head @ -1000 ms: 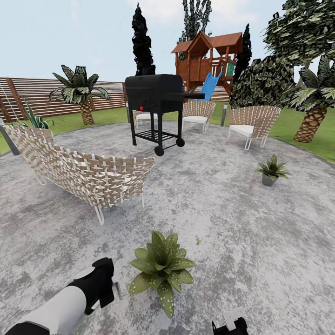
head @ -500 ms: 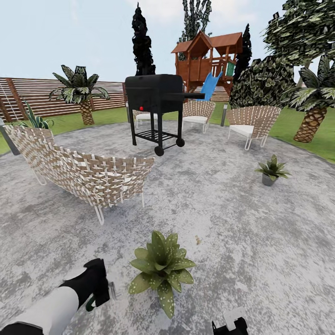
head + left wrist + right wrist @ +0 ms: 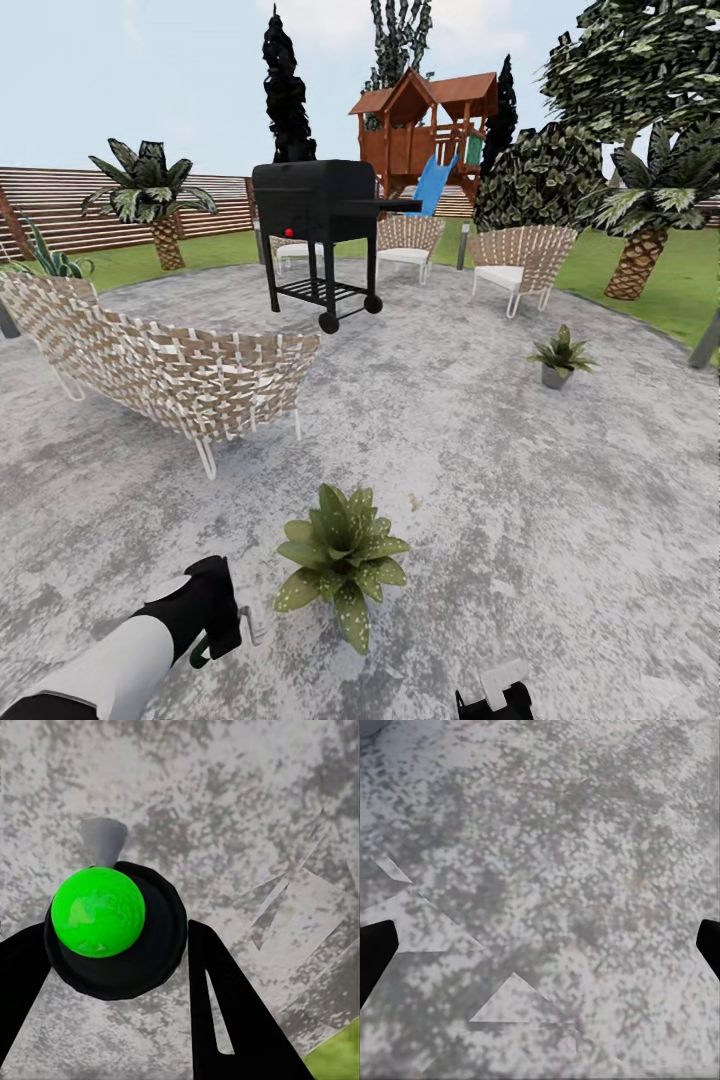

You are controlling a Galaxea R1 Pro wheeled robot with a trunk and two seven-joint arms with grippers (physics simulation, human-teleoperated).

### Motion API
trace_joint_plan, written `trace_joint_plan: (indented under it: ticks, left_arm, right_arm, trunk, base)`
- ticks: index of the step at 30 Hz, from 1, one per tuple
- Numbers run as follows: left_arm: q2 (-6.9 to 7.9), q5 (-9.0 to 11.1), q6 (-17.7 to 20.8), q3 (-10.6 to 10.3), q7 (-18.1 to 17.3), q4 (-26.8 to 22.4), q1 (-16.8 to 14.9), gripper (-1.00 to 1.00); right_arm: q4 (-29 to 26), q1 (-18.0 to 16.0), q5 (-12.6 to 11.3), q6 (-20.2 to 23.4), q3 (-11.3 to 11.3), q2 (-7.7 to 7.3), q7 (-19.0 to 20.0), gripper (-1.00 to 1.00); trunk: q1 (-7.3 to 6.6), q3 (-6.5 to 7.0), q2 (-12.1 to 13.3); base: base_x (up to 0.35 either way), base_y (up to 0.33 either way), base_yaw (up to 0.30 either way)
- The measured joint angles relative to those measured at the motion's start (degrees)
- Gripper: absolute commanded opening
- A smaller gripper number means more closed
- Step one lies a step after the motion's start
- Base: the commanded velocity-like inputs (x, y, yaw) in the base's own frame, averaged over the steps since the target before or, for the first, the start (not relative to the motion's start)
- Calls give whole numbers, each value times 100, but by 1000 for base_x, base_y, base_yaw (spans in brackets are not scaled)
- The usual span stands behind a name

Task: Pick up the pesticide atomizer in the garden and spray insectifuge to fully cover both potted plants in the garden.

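Left gripper (image 3: 120, 967) is clamping the pesticide atomizer (image 3: 112, 926), both black fingers (image 3: 225, 1012) pressing its sides – in the left wrist view the bottle is showing end-on as a dark round body with a bright green dome, a grey nozzle poking past it. In the head view the left gripper (image 3: 215, 615) is hanging low over the patio (image 3: 520, 520), just beside the near potted plant (image 3: 342, 552); most of the atomizer (image 3: 205, 650) is being hidden by the gripper there, only a green curve and a whitish bit sticking out. Pale specks are dotting the near plant's leaves, too fine to say more. Right gripper (image 3: 495, 695) is being cut off by the frame edge in the head view; in the right wrist view only the two black fingertips (image 3: 375, 952) are peeking in at the sides, spread wide with nothing between them. Second potted plant (image 3: 560, 357) is sitting well apart, further out to the right. Beyond – woven sofa (image 3: 170, 370), black grill (image 3: 320, 235), three woven chairs (image 3: 515, 265), fence (image 3: 80, 210), playhouse (image 3: 425, 130) partly hidden behind the grill and bush
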Motion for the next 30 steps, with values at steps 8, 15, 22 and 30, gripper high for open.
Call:
trace_joint_plan:
  ticks: [8, 15, 22, 30]
  left_arm:
    - [-3, 0, 5, 1, -2, -7, -2, -100]
    - [-17, 8, 6, 2, 0, -27, -2, -100]
    - [-29, 1, -4, -6, 0, -2, 2, -100]
    - [-12, 1, -9, -7, 0, -7, 2, -100]
  right_arm:
    - [-2, 1, 3, 1, -1, 4, 3, 100]
    - [-2, 2, 0, 0, 0, 2, 1, 100]
    - [0, 0, 6, 0, 0, 1, 0, 100]
    - [0, 0, -3, 0, 3, 29, 0, 100]
  trunk:
    - [0, 0, 0]
    - [-2, 0, 0]
    - [0, 0, 0]
    - [0, 0, 0]
  base:
    - [-1, 190, -38]
    - [111, 218, -281]
    - [80, 7, -45]
    - [0, 3, 0]
